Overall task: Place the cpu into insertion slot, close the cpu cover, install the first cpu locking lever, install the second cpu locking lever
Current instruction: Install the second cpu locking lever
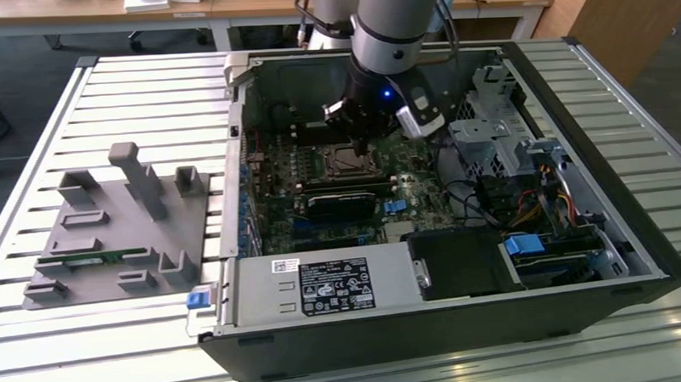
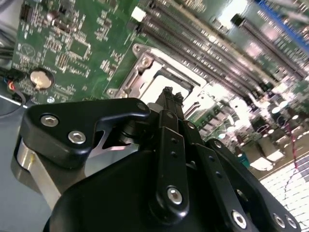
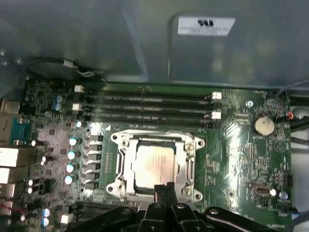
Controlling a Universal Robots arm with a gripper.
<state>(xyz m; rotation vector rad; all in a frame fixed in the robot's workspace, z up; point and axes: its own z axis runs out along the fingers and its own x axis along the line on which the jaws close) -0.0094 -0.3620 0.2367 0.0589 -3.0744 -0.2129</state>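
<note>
Dull silver metal top of the small square cpu [image 3: 153, 163] shows through the window of the thin silver-grey metal cpu cover [image 3: 189, 166], which lies flat over the square black insertion slot [image 1: 339, 162] on the green circuit board [image 3: 241, 145], inside the open black computer case [image 1: 614, 232]. Black gripper [image 3: 164, 187] hangs w/ fingertips pressed together, holding nothing, right at the cover's edge; contact can't be told. Slot sits near the board's middle, beside the long black memory slots [image 3: 149, 107].
</note>
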